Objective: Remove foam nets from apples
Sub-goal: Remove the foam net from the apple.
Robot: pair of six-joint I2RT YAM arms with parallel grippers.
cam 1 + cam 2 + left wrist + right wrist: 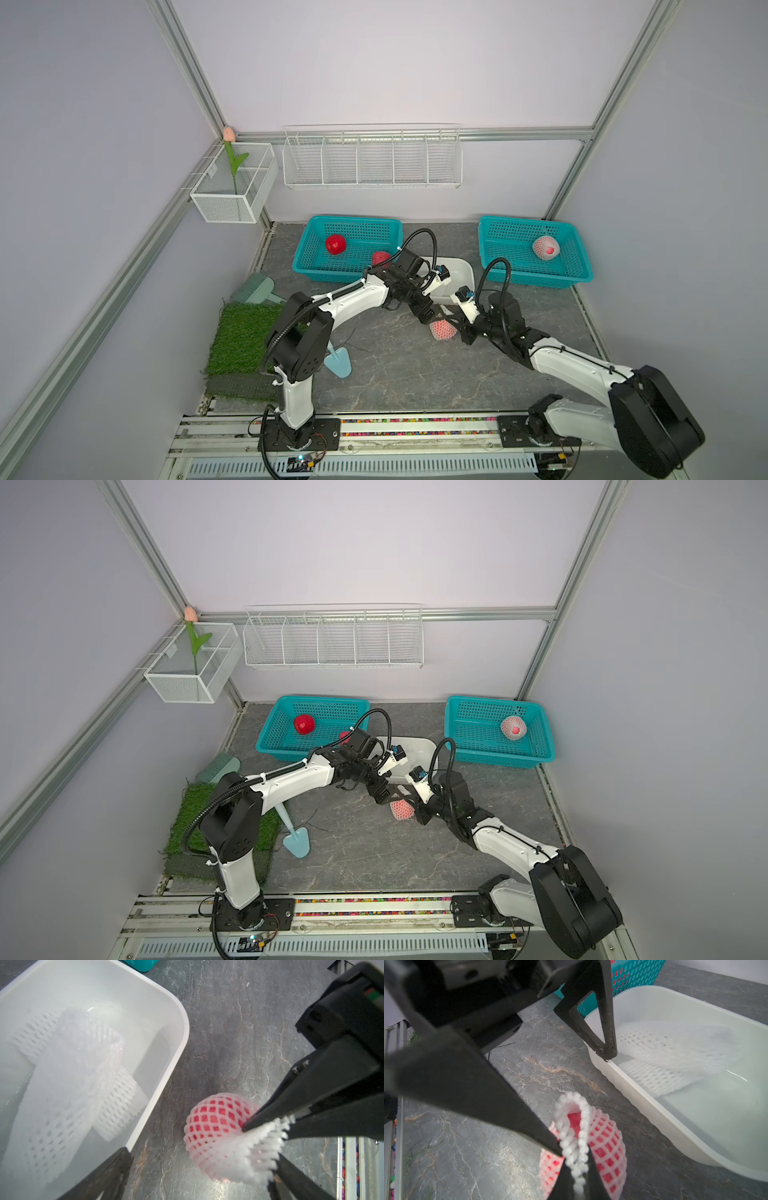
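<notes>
Right gripper: jaws pinched together on the frilled open end of the foam net.
Left gripper: jaws wide apart and holding nothing, set either side of the netted apple. One finger sits close by the pinched frill, the other over the rim of the white tub.
Netted apple: on the table just beside the tub, between the two arms, sleeve not yet off.
Step in hand, as judged: third apple of four, net about to be stripped. The next move calls for the left jaws to close on the fruit's body and steady it while the right draws the sleeve away. The foam may stretch, and a round apple gripped off-centre may roll free.
White tub: two shed nets inside.
Left teal basket: deep red bare apple; second bare apple, half hidden behind the left arm.
Right teal basket: one apple in its net.
Surface: dark grey, marble-patterned. An artificial turf mat, pale blue trowel and pale green dustpan lie on the left side.
Room: lilac walls, aluminium frame. At the back hang a white wire rack and a mesh box holding a pink tulip.
</notes>
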